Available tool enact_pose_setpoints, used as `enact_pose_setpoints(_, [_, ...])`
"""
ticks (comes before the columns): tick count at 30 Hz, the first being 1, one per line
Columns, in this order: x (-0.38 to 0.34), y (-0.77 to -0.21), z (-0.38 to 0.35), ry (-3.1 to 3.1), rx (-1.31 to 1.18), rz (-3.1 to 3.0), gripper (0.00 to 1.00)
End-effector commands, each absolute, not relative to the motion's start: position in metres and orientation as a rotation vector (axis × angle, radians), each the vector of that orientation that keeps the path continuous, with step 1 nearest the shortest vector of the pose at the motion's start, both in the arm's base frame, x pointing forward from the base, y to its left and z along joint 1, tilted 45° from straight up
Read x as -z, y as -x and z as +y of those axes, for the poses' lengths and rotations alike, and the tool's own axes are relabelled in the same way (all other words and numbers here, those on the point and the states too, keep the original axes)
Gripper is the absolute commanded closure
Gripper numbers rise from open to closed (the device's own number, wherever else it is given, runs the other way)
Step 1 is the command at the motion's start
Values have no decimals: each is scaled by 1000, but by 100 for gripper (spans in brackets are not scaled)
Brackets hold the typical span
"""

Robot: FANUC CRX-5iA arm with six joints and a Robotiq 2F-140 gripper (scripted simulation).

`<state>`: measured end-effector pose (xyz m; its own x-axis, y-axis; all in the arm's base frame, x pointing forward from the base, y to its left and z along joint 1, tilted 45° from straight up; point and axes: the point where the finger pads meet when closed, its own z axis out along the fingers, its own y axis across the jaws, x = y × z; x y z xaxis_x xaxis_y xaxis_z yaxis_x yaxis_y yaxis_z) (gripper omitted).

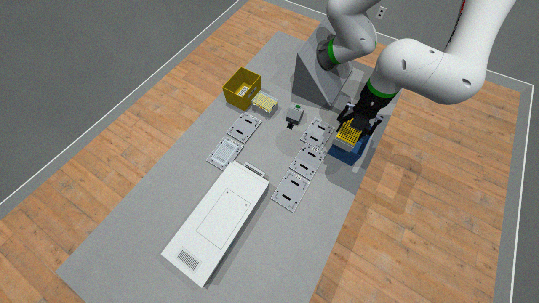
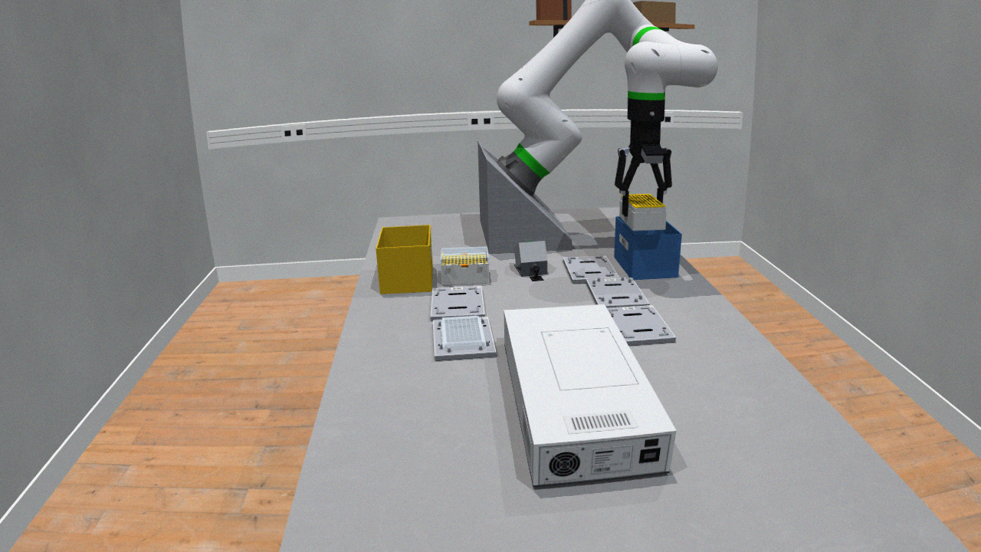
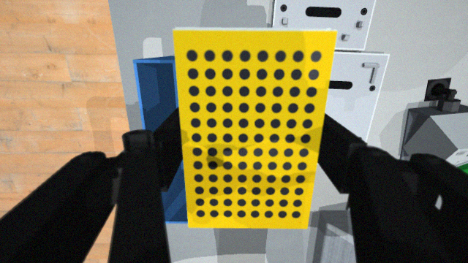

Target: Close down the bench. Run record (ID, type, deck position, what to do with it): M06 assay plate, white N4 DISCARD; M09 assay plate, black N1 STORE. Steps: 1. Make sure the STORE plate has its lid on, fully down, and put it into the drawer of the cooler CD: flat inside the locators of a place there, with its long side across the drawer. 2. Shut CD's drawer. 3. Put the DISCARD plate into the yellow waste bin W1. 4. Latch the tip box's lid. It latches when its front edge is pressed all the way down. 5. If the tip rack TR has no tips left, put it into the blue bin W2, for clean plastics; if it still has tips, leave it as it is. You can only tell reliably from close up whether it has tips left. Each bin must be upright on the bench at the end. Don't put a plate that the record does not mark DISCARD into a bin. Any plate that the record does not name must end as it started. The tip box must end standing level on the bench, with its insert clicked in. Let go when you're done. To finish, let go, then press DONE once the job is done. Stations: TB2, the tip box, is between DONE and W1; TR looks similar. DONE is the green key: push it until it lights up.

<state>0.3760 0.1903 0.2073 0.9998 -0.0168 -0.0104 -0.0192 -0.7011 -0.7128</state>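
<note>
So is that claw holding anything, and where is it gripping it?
Yes. The gripper is shut on the tip rack, fingers clamping its two long sides, above the blue bin.

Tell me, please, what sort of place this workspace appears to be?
Most likely a laboratory automation bench. Well plates sit on numbered deck positions, like the clear plate; a white cooler unit lies on the grey bench; and the gripper holds a yellow-topped tip rack above a blue bin.

Wood-plank floor surrounds the grey mat — white wall rail behind.
</note>
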Motion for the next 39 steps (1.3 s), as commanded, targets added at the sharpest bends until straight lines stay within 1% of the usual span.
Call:
enact_pose_setpoints(1, [-212,-368,194,2349,-2,25,90])
enact_pose_setpoints(19, [-231,-334,213,2349,-2,25,90])
enact_pose_setpoints(39, [-231,-333,213,2349,-2,25,90])
